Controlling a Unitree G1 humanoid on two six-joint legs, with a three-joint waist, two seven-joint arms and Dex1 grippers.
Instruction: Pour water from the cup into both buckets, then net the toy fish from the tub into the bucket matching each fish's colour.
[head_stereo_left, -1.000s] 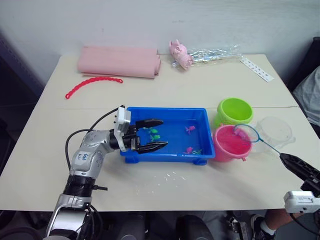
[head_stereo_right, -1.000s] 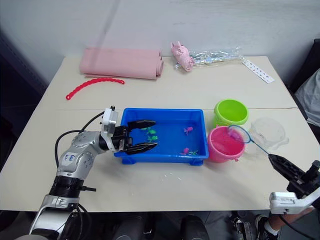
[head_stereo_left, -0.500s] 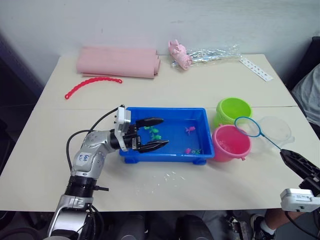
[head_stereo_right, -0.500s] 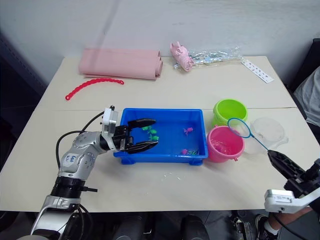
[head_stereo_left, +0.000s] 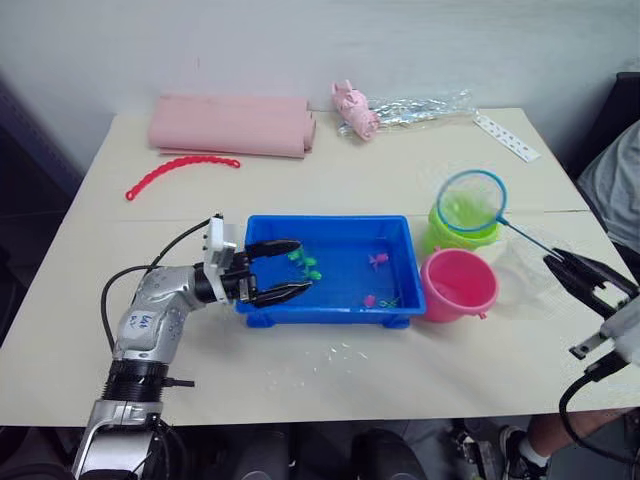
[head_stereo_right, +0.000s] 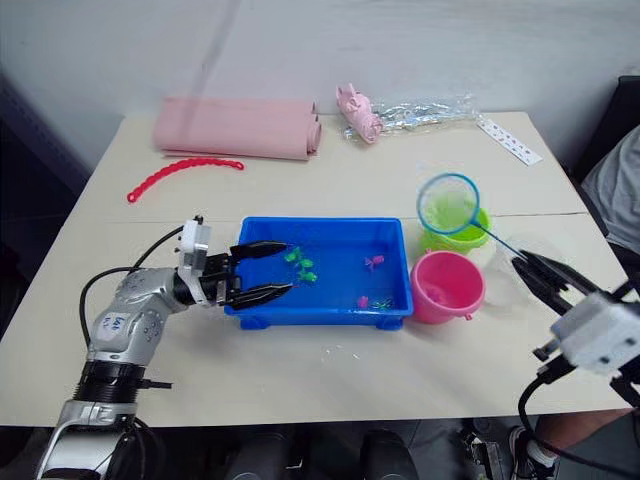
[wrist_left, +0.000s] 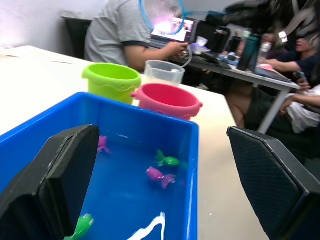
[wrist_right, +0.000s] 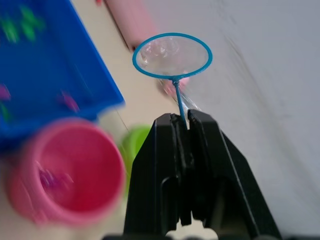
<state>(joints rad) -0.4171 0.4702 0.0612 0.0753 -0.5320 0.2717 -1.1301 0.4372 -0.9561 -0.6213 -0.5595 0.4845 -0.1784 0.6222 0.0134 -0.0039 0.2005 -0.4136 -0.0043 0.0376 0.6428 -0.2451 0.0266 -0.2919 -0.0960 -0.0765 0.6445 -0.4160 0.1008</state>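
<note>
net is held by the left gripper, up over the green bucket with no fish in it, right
Not quite: the right gripper holds the net, its jaws shut on the thin handle, as the right wrist view shows. The rest stands: the net hangs above the green bucket, its mesh empty.

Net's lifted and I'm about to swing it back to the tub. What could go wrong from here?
The net hangs by its thin handle from the right end effector; it could twist or slip. Its path crosses the green bucket and pink bucket; clipping one could tip it. The left end effector straddles the tub wall.
</note>
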